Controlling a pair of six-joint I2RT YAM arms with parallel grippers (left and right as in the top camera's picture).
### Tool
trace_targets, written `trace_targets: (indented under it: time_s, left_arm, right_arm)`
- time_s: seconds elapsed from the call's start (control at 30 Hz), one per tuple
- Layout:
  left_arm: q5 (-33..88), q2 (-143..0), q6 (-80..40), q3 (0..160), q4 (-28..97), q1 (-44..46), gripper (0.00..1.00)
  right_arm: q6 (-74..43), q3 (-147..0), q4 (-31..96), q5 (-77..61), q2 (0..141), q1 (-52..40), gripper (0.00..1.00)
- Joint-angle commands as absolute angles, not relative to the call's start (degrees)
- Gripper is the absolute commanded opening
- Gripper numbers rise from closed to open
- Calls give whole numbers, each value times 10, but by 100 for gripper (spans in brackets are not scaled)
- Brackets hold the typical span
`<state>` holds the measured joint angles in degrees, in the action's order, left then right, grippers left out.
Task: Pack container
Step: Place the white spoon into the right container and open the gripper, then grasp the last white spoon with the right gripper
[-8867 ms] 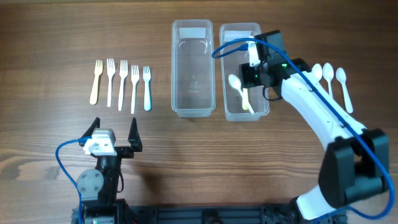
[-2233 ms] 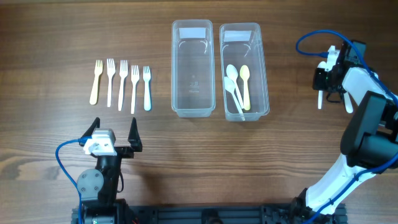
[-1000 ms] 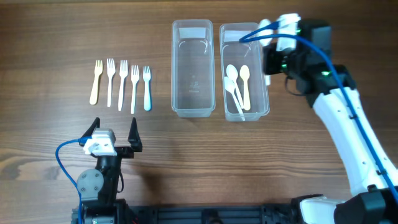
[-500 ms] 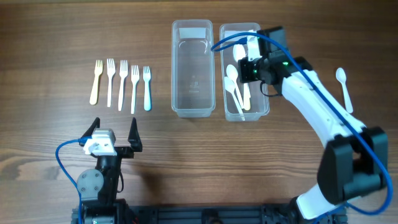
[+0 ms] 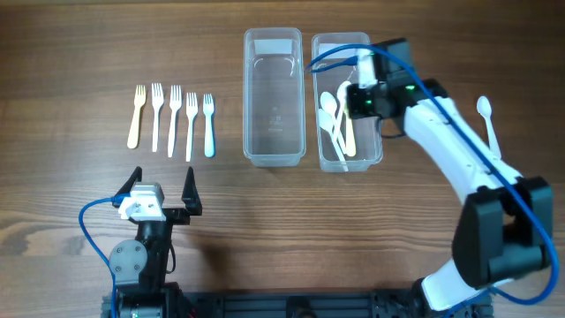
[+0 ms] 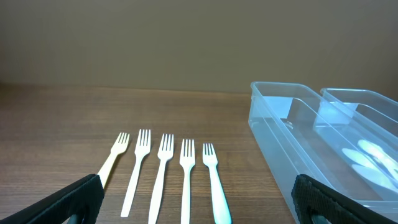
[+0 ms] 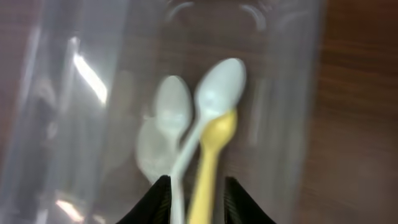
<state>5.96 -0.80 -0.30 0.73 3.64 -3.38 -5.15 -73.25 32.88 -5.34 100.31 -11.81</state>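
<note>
Several spoons lie in the right container at upper centre of the overhead frame, just beside a second container. My right gripper hangs over them, its jaws narrowly parted with nothing between. My left gripper sits at lower left with its jaws wide. Five forks line the upper left, and one spoon lies on the tabletop at far right.
</note>
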Motion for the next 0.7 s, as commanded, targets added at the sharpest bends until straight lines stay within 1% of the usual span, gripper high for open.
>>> trace_targets:
  time_s: [0.0,0.1,0.17,0.4,0.47,0.6,0.67]
  left_arm:
    - [70,-4,-6,4,36,-32,100]
    - [70,-4,-6,4,36,-32,100]
    - [70,-4,-6,4,36,-32,100]
    - [70,-4,-6,4,36,-32,100]
    - [70,-4,-6,4,36,-32,100]
    - [70,-4,-6,4,36,-32,100]
    - [70,-4,-6,4,36,-32,100]
  right_arm:
    - [-42,-748,359,18,954,-49,27]
    - [-10,-748,381,33,942,8,27]
    - [-11,-748,389,50,939,55,27]
    - [-15,-747,375,45,939,195,28]
    - [-15,-747,365,44,940,227,32]
    - [-11,-746,352,27,947,273,33]
    - [21,-746,346,23,957,287,34]
